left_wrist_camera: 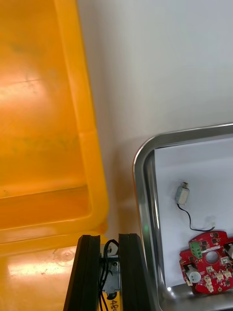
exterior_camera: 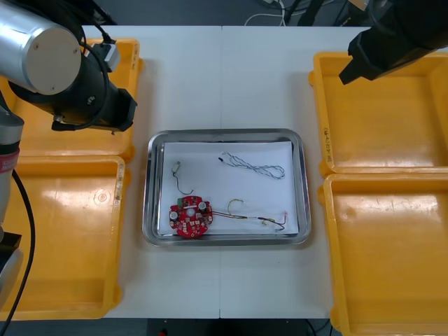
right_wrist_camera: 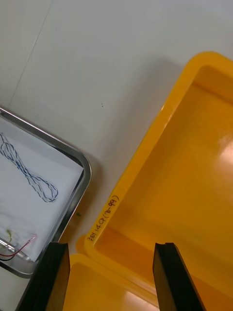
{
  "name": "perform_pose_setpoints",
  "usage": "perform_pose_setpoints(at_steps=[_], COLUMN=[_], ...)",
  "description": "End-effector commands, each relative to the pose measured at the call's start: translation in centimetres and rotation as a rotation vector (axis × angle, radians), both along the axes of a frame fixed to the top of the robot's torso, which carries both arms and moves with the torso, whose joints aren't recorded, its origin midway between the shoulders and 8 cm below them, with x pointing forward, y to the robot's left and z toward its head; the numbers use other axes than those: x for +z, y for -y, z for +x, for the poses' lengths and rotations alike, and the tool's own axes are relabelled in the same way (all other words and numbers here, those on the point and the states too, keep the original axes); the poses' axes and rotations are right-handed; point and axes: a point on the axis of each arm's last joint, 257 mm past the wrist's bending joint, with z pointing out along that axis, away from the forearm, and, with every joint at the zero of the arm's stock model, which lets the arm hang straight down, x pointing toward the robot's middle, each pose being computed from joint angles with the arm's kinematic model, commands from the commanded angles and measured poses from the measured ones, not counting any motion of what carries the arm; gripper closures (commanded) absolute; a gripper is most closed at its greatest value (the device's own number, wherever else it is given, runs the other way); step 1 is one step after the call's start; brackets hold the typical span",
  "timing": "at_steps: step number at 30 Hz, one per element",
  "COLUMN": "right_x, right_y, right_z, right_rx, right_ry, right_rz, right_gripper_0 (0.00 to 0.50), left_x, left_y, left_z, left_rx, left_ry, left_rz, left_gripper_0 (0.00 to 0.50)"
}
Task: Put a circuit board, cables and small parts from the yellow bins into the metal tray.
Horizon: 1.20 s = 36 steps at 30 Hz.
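Left wrist view: left pincer (left_wrist_camera: 109, 241) held black-wired small metal part (left_wrist_camera: 111, 273) beside shiny metal tray (left_wrist_camera: 144, 163), likely for delivery; right pincer (right_wrist_camera: 111, 248) hung open, empty.

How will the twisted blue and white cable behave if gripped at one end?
Probably floppy: the twisted blue and white cable lies in loose curves in the metal tray, so the rest would dangle. Likely light: its strands look thin. Left gripper, shut on a small metal part, is beside the tray; right gripper open over a yellow bin.
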Motion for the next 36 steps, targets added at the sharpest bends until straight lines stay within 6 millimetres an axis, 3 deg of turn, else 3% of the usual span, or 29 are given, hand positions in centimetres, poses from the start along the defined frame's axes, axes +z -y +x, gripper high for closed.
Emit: perform_pose_setpoints(at_steps=[1, 13, 26, 36], right_x=[1.8, -1.3, -6.1, -9.4], right_y=[3.2, 8.0, 13.6, 15.7], right_z=[-0.9, -5.4, -9.6, -12.5], right_rx=[-0.108, -0.188, -0.35, -0.482], right_ry=[0.022, 0.054, -0.024, -0.1], right_rz=[0.049, -0.024, -0.006, 0.024], right_gripper_0=[0.0, 0.0, 0.0, 0.0], left_x=[-0.6, -2.2, -5.2, -7.2], left_y=[3.5, 8.5, 11.6, 13.5], left_z=[-0.6, -0.9, -0.3, 1.0], left_rx=[0.046, -0.001, -0.03, -0.041], left_ry=[0.008, 0.016, 0.004, 0.0], left_rz=[-0.072, -0.11, -0.12, -0.124], left_gripper_0=[0.497, 0.497, 0.496, 0.495])
